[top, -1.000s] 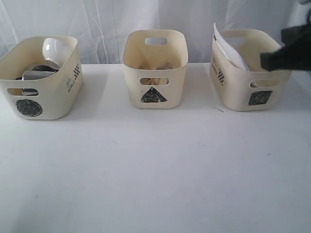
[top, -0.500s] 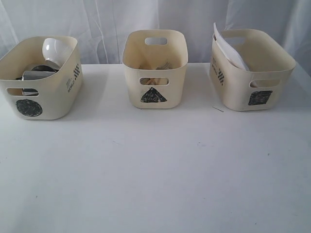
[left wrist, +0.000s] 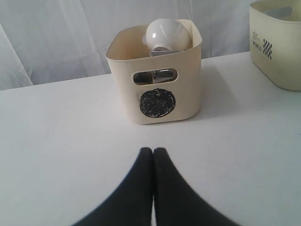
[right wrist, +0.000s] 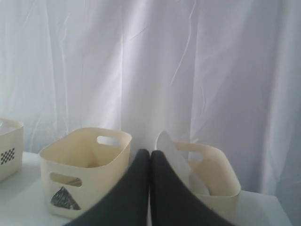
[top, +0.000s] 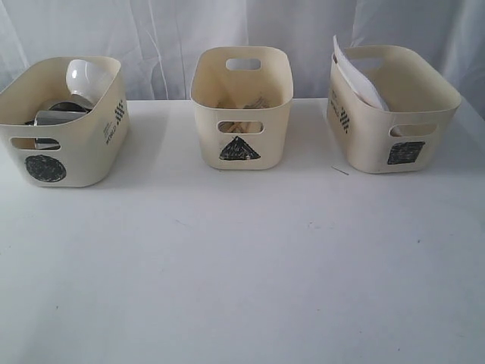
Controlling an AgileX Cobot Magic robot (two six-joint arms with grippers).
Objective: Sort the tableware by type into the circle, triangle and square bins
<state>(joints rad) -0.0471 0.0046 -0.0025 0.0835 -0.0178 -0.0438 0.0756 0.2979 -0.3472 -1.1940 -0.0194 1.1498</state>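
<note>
Nearest, in the wrist views: left gripper and right gripper, each with black jaws pressed together, pinching nothing. Next, white table, with no tableware visible on its open part.

Farther back, a row of three:
- On the left, circle bin, holding tilted white bowl above steel mug.
- In the middle, triangle bin, with chopsticks and other cutlery dimly seen inside.
- On the right, square bin, with white plate leaning on edge against its wall, top above the rim.

Apparently all sorted. Likely handling:
- Bowl and plate: stiff, slick, breakable, best pinched at the rim.
- Mug: light, rigid, best taken by handle or lip.
- Chopsticks: thin, apt to roll, best gripped mid-length.
</note>
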